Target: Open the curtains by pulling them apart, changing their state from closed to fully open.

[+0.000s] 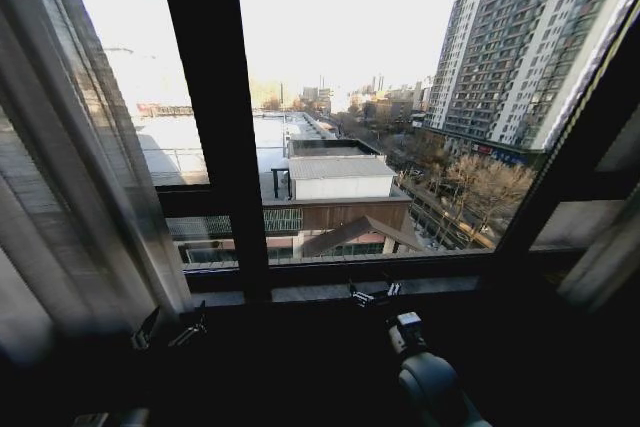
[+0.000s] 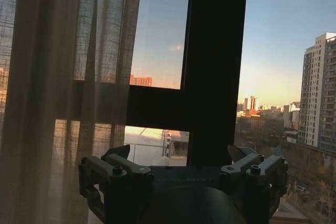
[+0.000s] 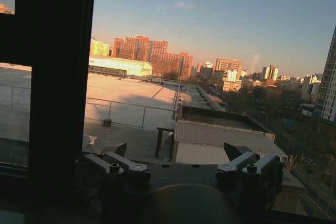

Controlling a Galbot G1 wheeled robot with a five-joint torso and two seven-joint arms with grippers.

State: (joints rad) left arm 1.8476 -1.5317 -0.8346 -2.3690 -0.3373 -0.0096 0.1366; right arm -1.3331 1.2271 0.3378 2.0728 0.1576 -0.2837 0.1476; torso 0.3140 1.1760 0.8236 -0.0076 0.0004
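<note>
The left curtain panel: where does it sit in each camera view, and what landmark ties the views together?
Head view: the left curtain panel hangs bunched at the picture's left edge, left of the dark vertical window bar.
Left wrist view: it fills the left part, with the same bar beside it, beyond the open left gripper.
Right wrist view: not in it.
Shared landmark: that bar.

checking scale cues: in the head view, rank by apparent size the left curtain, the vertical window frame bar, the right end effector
1. left curtain
2. vertical window frame bar
3. right end effector, by far the smallest
</note>
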